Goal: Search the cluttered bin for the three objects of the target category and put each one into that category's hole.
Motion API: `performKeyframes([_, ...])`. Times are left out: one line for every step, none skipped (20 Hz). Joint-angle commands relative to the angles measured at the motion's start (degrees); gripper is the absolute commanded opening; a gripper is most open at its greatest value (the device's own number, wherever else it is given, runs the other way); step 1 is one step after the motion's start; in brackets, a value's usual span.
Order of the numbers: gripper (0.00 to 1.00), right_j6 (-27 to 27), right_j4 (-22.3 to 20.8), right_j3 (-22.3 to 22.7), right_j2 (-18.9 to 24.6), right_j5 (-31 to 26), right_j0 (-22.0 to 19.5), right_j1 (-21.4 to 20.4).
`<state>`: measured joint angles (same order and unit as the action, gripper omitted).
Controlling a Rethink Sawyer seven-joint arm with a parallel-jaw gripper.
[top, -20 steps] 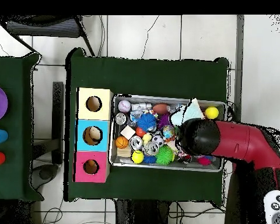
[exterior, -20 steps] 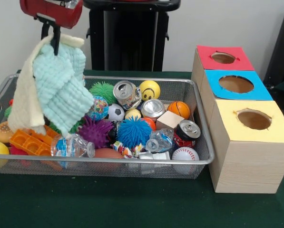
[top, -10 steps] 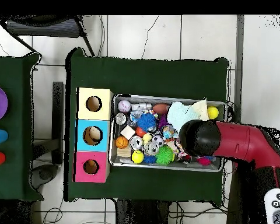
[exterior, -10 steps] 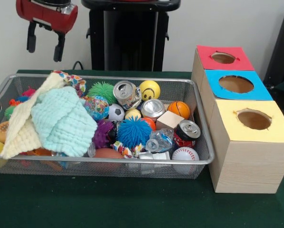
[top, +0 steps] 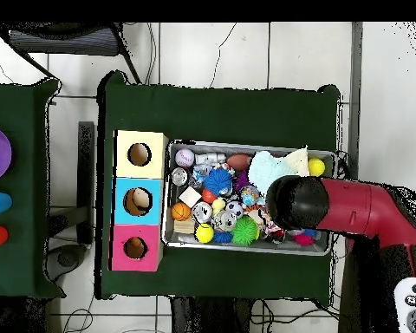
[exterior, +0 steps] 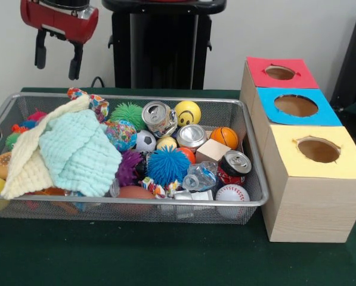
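A dark green table (exterior: 166, 262) stands before a pale wall (exterior: 273, 30), apparently on a white tiled floor (top: 246, 52)

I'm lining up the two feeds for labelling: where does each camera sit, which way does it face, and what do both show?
Front view: sits across the table, low, facing the wire bin and the three hole boxes; of the robot it shows the open pincer above the bin's cloth end, and the dark pedestal.
Overhead view: looks straight down on the table; the red arm reaches in from the right over the bin.
Shared: bin, boxes and the mint cloth, mirrored between views.
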<state>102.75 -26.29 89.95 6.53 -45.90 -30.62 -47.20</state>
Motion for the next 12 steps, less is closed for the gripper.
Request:
performKeyframes([1.0, -4.8, 3.2, 3.6, 5.7, -1.3, -0.1, -3.2])
performKeyframes([1.0, -3.6, 4.3, 5.0, 5.6, -1.8, 0.3, -4.3])
performKeyframes([1.0, -2.7, 5.7, 6.5, 5.7, -1.8, 0.4, -5.3])
performKeyframes([1.0, -2.0, 6.5, 7.6, 5.5, -1.8, 0.8, -6.1])
performKeyframes([1.0, -1.3, 7.1, 8.4, 5.3, -1.8, 1.2, -6.7])
performKeyframes([1.0, -0.6, 7.7, 9.3, 5.2, -1.7, 1.6, -7.4])
performKeyframes([1.0, 0.1, 8.0, 10.1, 4.9, -0.9, 2.0, -7.9])
performKeyframes([1.0, 0.7, 8.5, 10.7, 4.7, -0.5, 2.3, -8.1])
performKeyframes([1.0, 1.4, 9.1, 11.3, 4.5, -0.1, 2.7, -8.3])
performKeyframes([1.0, 2.0, 9.7, 11.7, 4.4, 0.1, 3.0, -8.4])
performKeyframes([1.0, 2.5, 10.3, 12.2, 4.2, 0.4, 3.4, -8.6])
performKeyframes([1.0, 2.8, 10.9, 12.8, 4.5, 2.0, 3.4, -8.6])
